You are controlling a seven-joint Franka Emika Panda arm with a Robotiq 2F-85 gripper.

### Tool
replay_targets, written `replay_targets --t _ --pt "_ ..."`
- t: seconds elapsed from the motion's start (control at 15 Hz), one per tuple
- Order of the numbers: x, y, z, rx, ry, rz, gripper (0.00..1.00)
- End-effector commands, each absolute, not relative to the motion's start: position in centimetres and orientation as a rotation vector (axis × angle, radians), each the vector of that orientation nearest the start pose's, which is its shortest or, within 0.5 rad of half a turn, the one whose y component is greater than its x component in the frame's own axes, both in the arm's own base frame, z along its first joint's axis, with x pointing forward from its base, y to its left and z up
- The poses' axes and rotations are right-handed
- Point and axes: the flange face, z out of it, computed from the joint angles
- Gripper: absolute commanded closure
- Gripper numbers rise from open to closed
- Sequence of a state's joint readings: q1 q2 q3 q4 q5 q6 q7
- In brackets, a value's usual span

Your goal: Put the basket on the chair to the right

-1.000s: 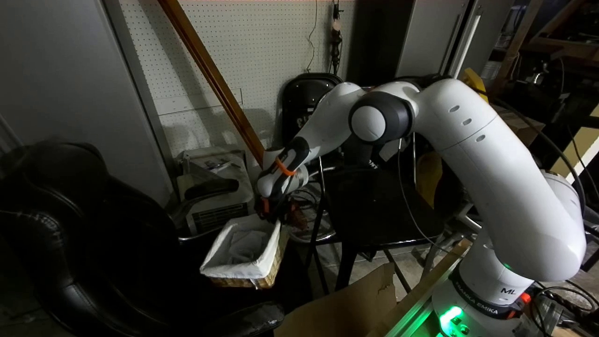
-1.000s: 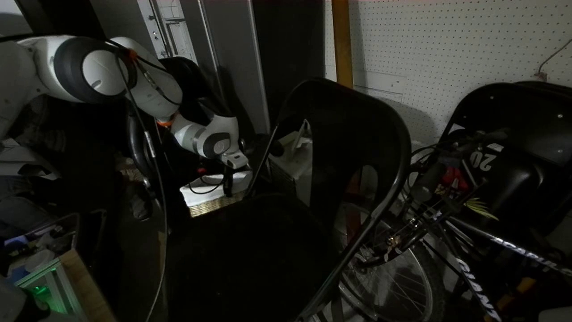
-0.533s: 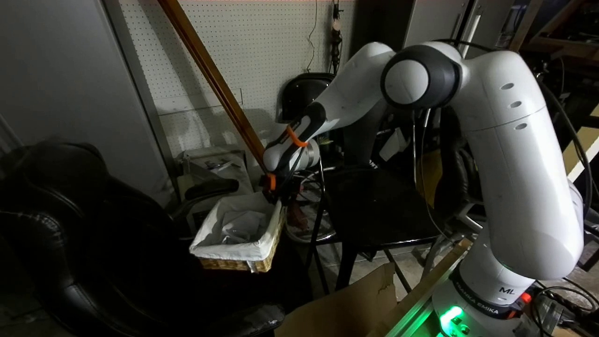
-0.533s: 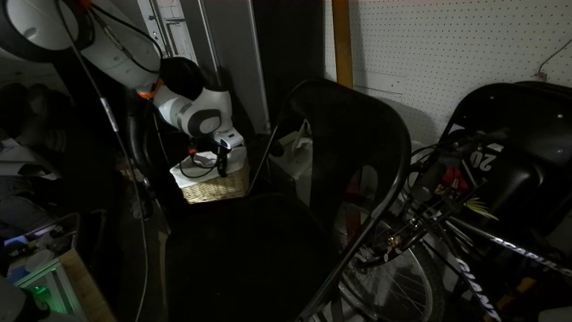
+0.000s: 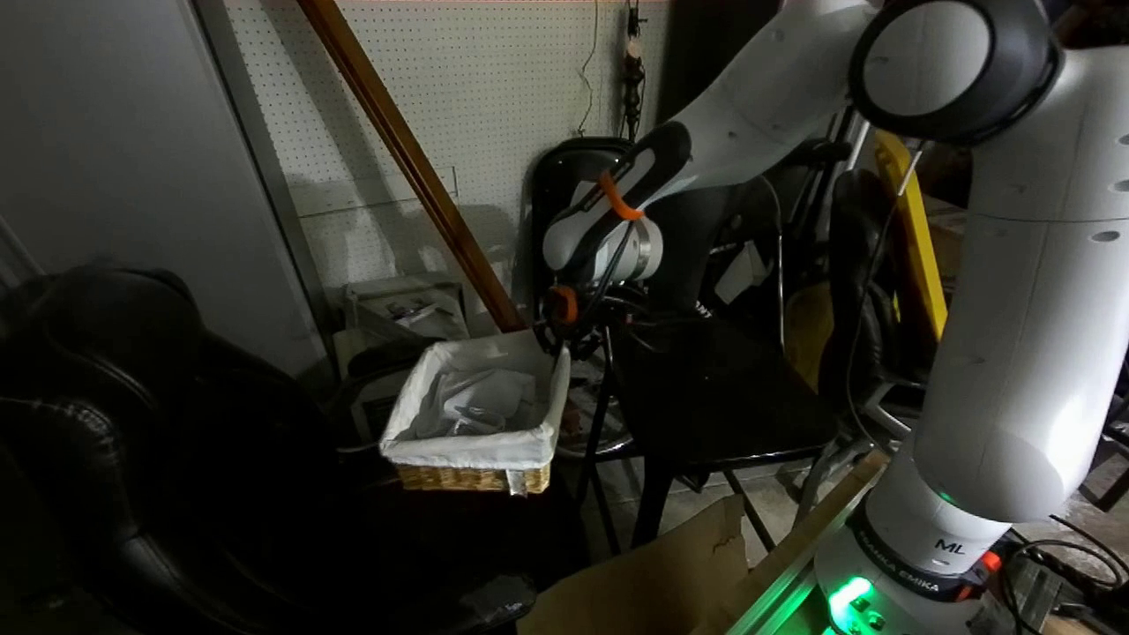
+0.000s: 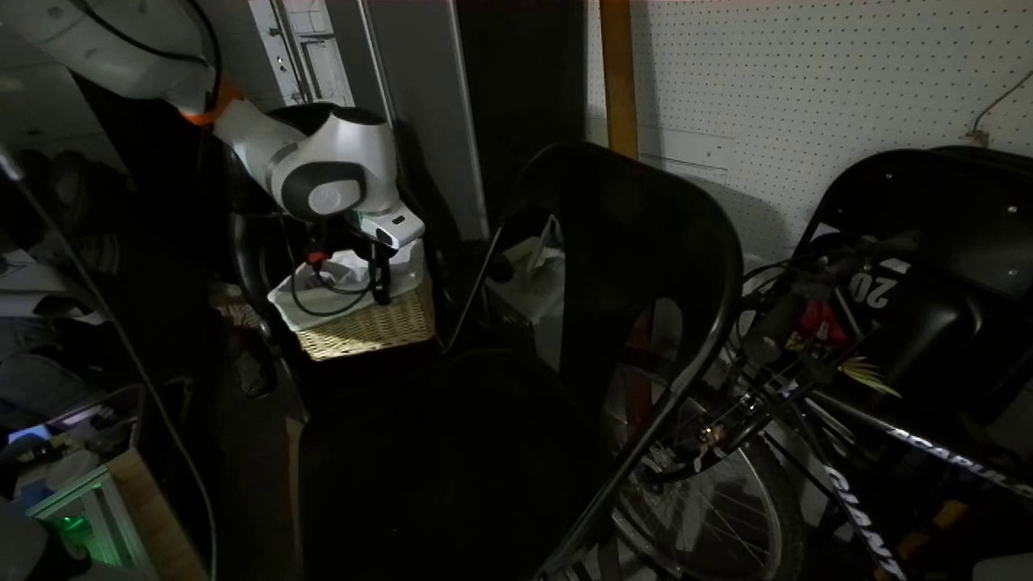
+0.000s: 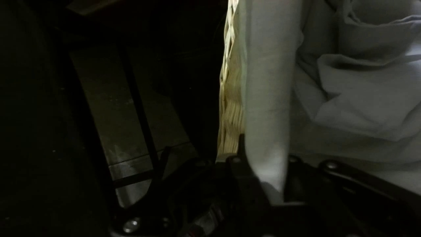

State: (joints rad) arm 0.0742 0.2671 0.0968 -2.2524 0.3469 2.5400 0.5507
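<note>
I see a big armchair (image 5: pixel 256 467) near the black chair (image 5: pixel 714 397). Over the armchair is the straw basket (image 5: pixel 472 454). It's dark underneath, but this looks like lifting. The gripper (image 7: pixel 267 161) pinches the basket's rim; next, carry it to the chair.

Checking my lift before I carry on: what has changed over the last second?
In an exterior view, the basket has risen and ended slightly farther right, moving along with the hand that grips it. In an exterior view, more of its wicker side now shows. No new grasp or release is seen. The black chair and the padded armchair stayed put.
</note>
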Motion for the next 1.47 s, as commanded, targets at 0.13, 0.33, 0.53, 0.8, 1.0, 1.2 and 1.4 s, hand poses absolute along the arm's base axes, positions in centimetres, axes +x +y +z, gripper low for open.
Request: replay_targets --t 0.13,0.33,0.53,0.8,1.0,1.2,1.4 --pt "46.6 2.3 30.9 -2.694 0.886 0.091 0.97" --pt "43.9 -1.4 32.9 -2.666 0.886 0.126 0.97" --pt "41.8 -4.8 34.2 -2.618 0.942 0.145 0.97" --pt "40.0 -9.5 35.2 -2.550 1.009 0.180 0.97" --pt "38.9 -13.0 35.2 -2.495 1.065 0.190 0.97" --pt "37.7 -16.1 34.8 -2.432 1.129 0.180 0.97" --pt "36.6 -18.3 34.6 -2.394 1.192 0.175 0.97"
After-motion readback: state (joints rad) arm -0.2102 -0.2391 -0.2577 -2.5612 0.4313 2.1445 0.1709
